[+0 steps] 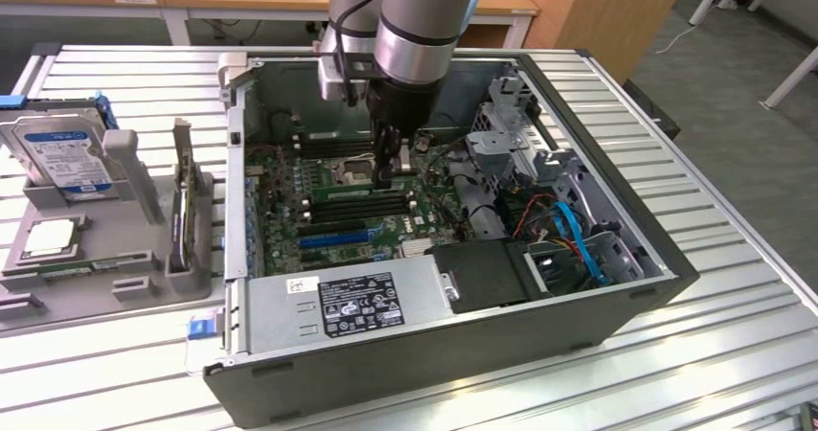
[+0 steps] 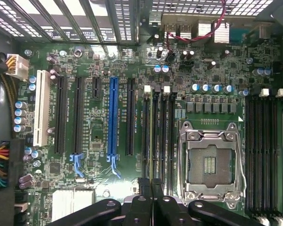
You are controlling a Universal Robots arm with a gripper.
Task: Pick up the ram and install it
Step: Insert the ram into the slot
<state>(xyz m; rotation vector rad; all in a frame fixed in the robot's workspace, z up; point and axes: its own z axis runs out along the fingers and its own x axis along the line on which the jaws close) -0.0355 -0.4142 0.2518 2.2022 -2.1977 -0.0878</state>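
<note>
My gripper [image 2: 151, 186] hangs low inside the open computer case [image 1: 639, 287], its black fingers [image 2: 144, 202] pressed together, shut. It hovers just over the row of black memory slots [image 2: 158, 136] beside the empty silver processor socket [image 2: 210, 162]. I see the thin green ram sticking out between the fingertips. In the exterior view the arm [image 1: 416, 29] reaches down to the same spot on the green motherboard [image 1: 345, 230]. A narrow green stick that looks like another ram [image 1: 52, 270] lies flat in the grey tray [image 1: 77, 302] at the exterior view's left, far from the gripper.
The tray also holds a hard drive with a blue-white label [image 1: 64, 153], a square silver processor chip [image 1: 52, 235] and a thin upright board [image 1: 190, 211]. Inside the case are a power supply [image 1: 352, 302], blue cables [image 1: 576, 239] and a drive cage [image 1: 511, 134].
</note>
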